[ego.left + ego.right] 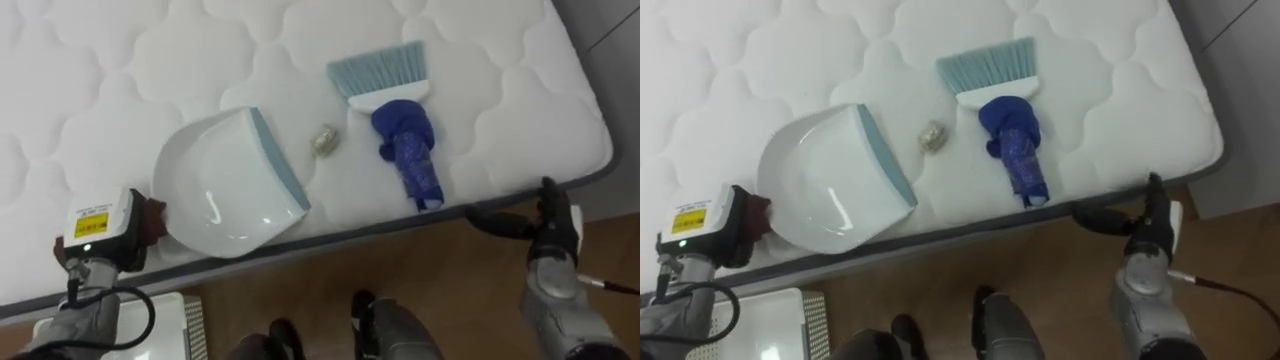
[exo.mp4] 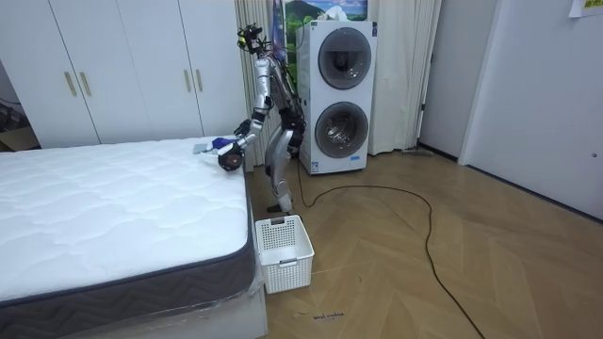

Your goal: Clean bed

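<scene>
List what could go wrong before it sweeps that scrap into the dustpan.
1. The brush lies with its handle end at the mattress edge; a glancing touch from the right hand might tip it onto the floor.
2. The scrap is small and looks light; a brisk stroke could flick it past the dustpan.
3. The dustpan sits near that edge too, so a push may slide it off.

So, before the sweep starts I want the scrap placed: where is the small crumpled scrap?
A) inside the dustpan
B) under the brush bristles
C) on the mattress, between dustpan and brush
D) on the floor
C: the scrap lies on the bare mattress, with the dustpan on one side and the brush on the other, apart from both.
</scene>
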